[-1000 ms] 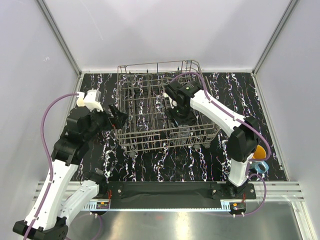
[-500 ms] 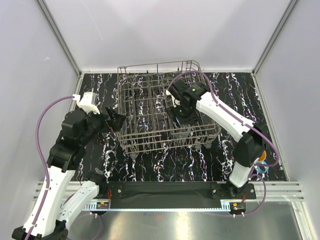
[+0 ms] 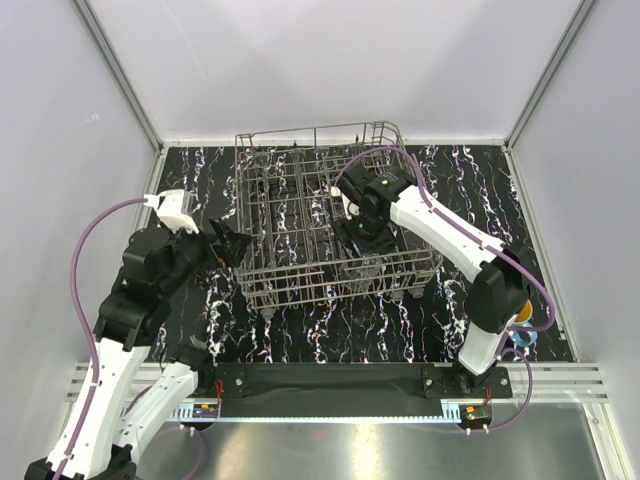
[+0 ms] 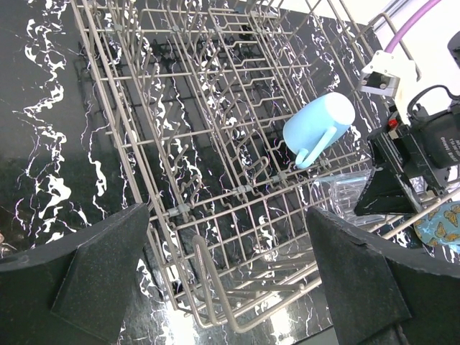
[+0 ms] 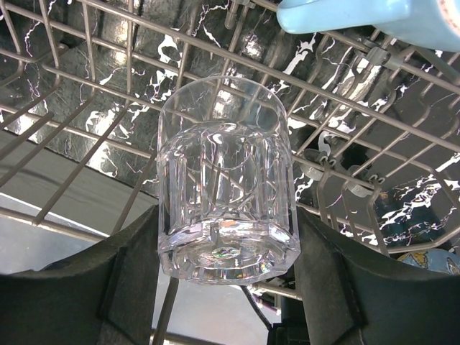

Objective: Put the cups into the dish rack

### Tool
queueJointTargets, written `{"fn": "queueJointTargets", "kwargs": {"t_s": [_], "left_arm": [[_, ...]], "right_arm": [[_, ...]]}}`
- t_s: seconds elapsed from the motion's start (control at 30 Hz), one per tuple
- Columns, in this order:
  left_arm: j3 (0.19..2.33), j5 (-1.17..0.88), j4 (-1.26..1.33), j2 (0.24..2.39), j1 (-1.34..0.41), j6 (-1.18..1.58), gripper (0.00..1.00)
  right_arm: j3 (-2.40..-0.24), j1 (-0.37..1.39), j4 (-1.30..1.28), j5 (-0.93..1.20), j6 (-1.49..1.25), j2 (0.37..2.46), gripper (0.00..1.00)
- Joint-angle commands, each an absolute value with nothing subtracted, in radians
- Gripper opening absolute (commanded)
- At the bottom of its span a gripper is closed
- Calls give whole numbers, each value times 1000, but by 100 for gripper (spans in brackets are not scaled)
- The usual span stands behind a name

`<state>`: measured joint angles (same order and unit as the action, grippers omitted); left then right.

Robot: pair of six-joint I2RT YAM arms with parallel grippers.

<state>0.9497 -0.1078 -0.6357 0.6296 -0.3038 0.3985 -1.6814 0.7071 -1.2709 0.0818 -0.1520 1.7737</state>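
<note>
The dark grey wire dish rack (image 3: pixel 290 280) stands mid-table. My right gripper (image 3: pixel 365 240) reaches into its right part and is shut on a clear glass (image 5: pixel 226 180), held bottom toward the camera among the wires; the gripper (image 5: pixel 226 248) has a finger (image 5: pixel 136 273) on each side of it. A light blue mug (image 4: pixel 316 126) lies in the rack just beyond the glass (image 4: pixel 345 190) and shows at the top of the right wrist view (image 5: pixel 374 18). My left gripper (image 3: pixel 232 243) is open and empty at the rack's left near corner (image 4: pixel 226 237).
A teal-blue mug with orange inside (image 3: pixel 520 312) sits on the black marbled table (image 3: pixel 330 325) beside the right arm's base, and shows in the left wrist view (image 4: pixel 440 223). White walls enclose the table on three sides.
My left arm has drawn back a little to the left and nearer, away from the rack. My right arm has shifted slightly with the glass, staying inside the rack.
</note>
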Motion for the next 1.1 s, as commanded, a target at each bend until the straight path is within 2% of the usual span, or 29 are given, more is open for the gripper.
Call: {"fn": "queueJointTargets", "kwargs": {"t_s": [0.0,0.17,0.37,0.6,0.77,0.9,1.07], "left_arm": [[946,-110,-591,612,-308,408,98],[965,-118,-623,611,-308,381,97],[966,-101,-630,603,-308,374,98],[945,-140,-594,618,-308,396,97],[959,-117,-623,594,-308,382,97],[948,-118,-637,562,-308,390,97],[919,-120,-647,531,-308,406,97]], "right_arm": [[-1669,729,-1457,164,-153,1801,0],[-1683,741,-1466,127,-161,1851,0],[-1761,741,-1494,-21,-173,1815,0],[-2032,735,-1523,-139,-227,1804,0],[-2267,693,-1554,-320,-259,1942,0],[-2474,623,-1551,-272,-238,2043,0],[-2493,542,-1523,-262,-218,2102,0]]}}
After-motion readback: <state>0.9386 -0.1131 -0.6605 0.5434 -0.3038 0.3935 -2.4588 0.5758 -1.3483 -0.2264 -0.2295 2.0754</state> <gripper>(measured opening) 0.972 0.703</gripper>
